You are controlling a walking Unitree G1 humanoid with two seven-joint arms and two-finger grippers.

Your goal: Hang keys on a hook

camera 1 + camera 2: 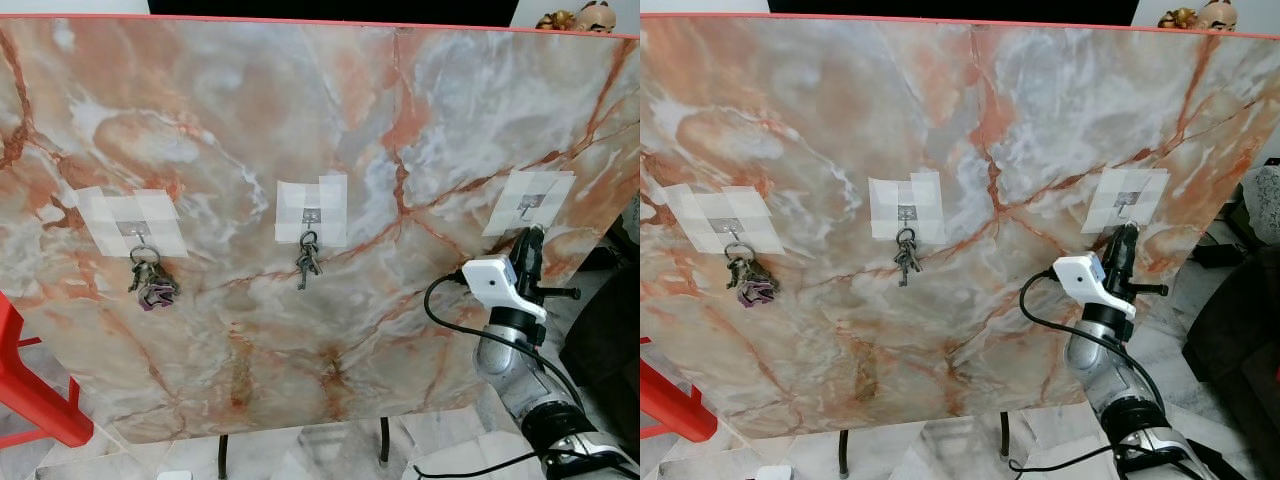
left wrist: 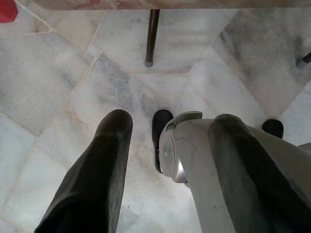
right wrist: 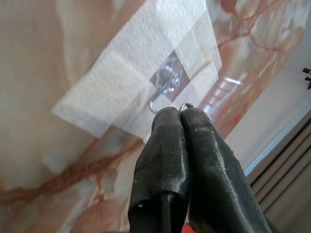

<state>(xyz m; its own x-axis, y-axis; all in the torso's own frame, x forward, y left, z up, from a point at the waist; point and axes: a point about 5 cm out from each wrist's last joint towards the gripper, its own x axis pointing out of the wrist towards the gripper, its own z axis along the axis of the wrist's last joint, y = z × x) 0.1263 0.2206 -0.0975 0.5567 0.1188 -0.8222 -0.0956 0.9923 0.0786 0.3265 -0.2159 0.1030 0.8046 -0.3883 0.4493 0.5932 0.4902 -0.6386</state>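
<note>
Your right gripper (image 3: 181, 114) clamps a key ring (image 3: 185, 105) just under the hook (image 3: 160, 103), ready to loop it on. The left gripper (image 2: 165, 145) hangs idle, fingers apart.

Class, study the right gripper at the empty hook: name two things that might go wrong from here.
1. The right gripper pinches only a thin key ring at its fingertips; it might slip or miss the right hook.
2. That hook is held by tape on the marble board; pushing might peel it.
</note>
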